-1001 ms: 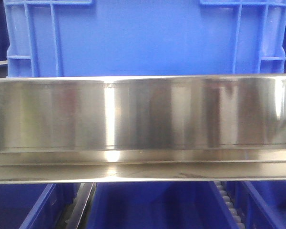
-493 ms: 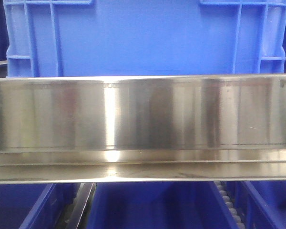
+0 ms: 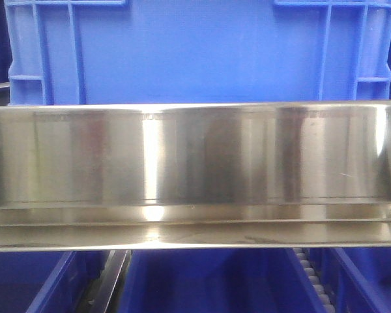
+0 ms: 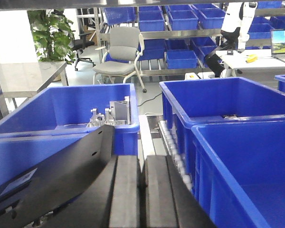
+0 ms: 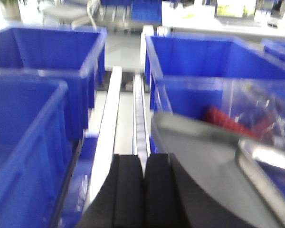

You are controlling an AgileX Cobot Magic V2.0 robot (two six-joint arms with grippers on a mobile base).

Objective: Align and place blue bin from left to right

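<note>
Almost nothing has shifted over the last second. The blue bin (image 3: 195, 52), a large bright-blue rigid plastic crate with a smooth side wall and raised ribs near its corners, sits where it did. Only the glints on the broad brushed stainless-steel beam (image 3: 195, 156) have wandered, and one now shows near its right end.

In the front view a narrow white roller track (image 3: 311, 277) shows at the bottom. The beam crosses above the track, and the blue bin stands upright behind the beam, above the track. Its lower edge is hidden and it reaches nearly from one side to the other.

From the left wrist, the left gripper (image 4: 142, 164) hangs over the near end of the track, its two flat black fingers pressed together with nothing between them. Darker-blue plastic bins (image 4: 218, 102) flank the track, and the one to its left holds small grey metal parts (image 4: 111, 114).

The right wrist view is blurred. The right gripper (image 5: 143, 161) also sits over the track with its black fingers closed on nothing. Darker-blue bins stand on both sides, and something red lies in one to the right, too smeared to name.
</note>
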